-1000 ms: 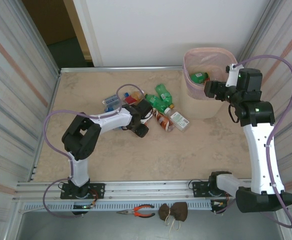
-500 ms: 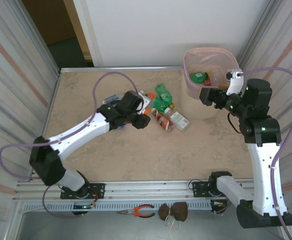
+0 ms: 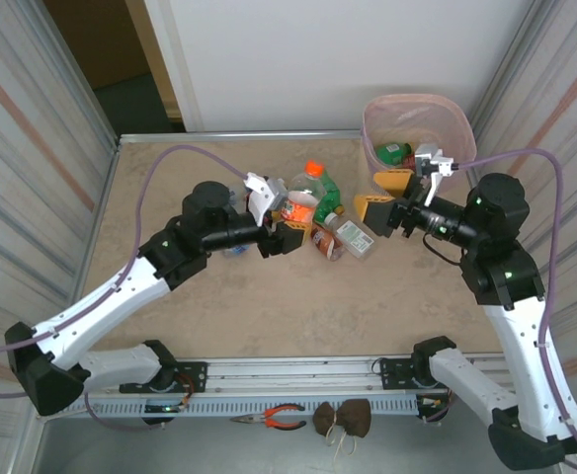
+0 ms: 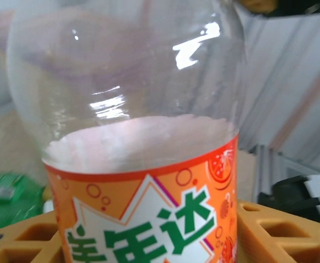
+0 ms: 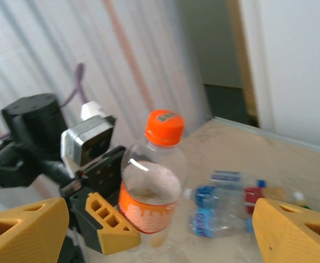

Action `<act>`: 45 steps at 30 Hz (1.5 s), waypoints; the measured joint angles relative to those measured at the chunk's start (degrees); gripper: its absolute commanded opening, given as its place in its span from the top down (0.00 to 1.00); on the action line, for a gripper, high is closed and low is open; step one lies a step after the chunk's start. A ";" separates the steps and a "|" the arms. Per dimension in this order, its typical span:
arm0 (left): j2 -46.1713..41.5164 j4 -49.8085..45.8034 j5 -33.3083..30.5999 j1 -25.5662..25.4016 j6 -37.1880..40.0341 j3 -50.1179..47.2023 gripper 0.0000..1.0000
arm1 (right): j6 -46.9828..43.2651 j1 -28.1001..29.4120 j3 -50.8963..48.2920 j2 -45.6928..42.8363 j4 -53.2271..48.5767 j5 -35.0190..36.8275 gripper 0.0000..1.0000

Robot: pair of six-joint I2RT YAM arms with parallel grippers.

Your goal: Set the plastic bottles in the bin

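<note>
Bottles (image 3: 340, 235) mostly lie in a loose heap around the middle of the top view, but one is up off the table: the orange-capped bottle (image 3: 301, 202), standing upright just left of centre. The left claw (image 3: 281, 217) is clamped on it low down, at the orange label. The left wrist view has that label sitting right between the yellow pads (image 4: 283, 233), with the clear upper half poking out above. My guess is the low grip is on purpose, since it leaves the shoulder and neck free for a second grab.

That second grab looks like a job for the right claw (image 3: 385, 196), just right of centre in the top view. Its jaws are spread wide, holding nothing, and aimed at the bottle with a gap between them. In the right wrist view the bottle sits centred between its own yellow fingers (image 5: 23, 233), so it's lined up nicely.

The bin (image 3: 447, 107) is in the upper right corner, close to the right arm and well apart from the left one, with a green bottle (image 3: 395, 151) inside. So to me this reads as a handoff being set up, not a direct drop. Risky bit is the left letting go too early.
</note>
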 measured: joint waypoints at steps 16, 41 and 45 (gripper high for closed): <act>-1.36 13.18 19.15 -2.27 -2.84 0.35 0.61 | -5.22 16.57 0.46 4.04 6.32 -2.56 0.14; -0.70 15.89 23.32 -4.22 -2.75 2.29 0.60 | -7.19 22.32 1.42 6.34 8.90 -7.93 0.34; -0.15 16.57 23.89 -4.24 -2.75 2.56 0.60 | -7.21 22.56 1.42 6.36 8.94 -7.93 0.37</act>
